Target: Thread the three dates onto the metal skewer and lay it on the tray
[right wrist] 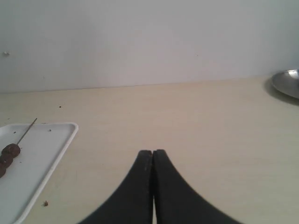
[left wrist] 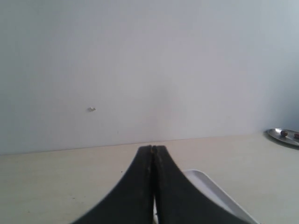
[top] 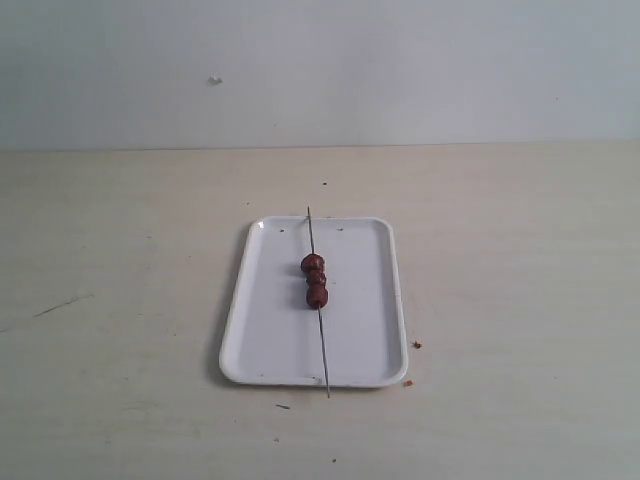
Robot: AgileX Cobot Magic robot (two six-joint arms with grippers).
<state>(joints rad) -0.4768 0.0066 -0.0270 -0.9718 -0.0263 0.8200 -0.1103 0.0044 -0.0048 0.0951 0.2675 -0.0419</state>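
Note:
Three dark red-brown dates (top: 315,279) sit close together on the thin metal skewer (top: 322,340), which lies lengthwise along the white tray (top: 360,340) with both ends past the rim. The right wrist view shows the dates (right wrist: 9,152), the skewer tip (right wrist: 28,130) and a tray corner (right wrist: 56,144) well off to one side of my right gripper (right wrist: 153,151), which is shut and holds nothing. My left gripper (left wrist: 153,147) is also shut and empty, with a tray corner (left wrist: 219,193) just behind it. Neither gripper shows in the exterior view.
The tray lies on a pale wooden table (top: 520,250) before a white wall. Small brown crumbs (top: 417,344) lie by the tray's near right corner. A round metal dish (right wrist: 287,83) stands far off, seen with small dark fruits in it (left wrist: 284,134).

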